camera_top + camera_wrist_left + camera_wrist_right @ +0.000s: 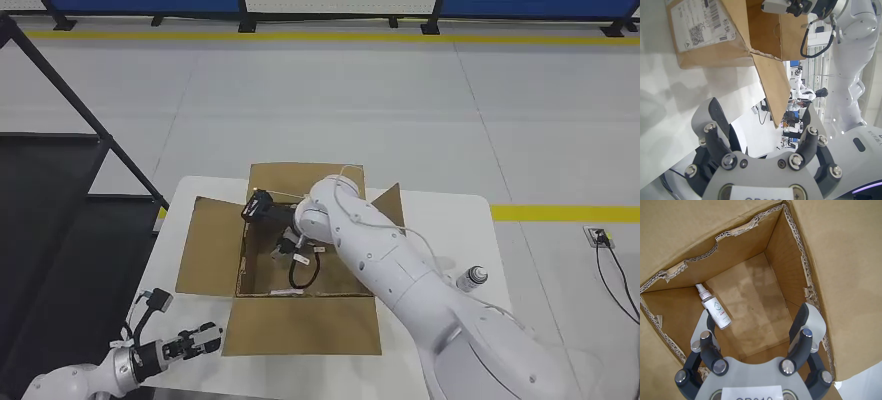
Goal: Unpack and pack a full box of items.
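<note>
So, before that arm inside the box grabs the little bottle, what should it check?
1. Right gripper open and empty: ok.
2. White plastic spray bottle lying on the floor of the brown cardboard box: ok.
3. Bottle centred between the fingers: not ok, it lies by one finger.
4. Box flaps folded clear: ok.
5. Left gripper open, off beside the box: ok.
6. Bottle cap tight: cannot tell.

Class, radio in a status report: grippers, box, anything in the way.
Right gripper open over box. Left gripper open, beside box. Spray bottle lying inside, unobstructed.
</note>
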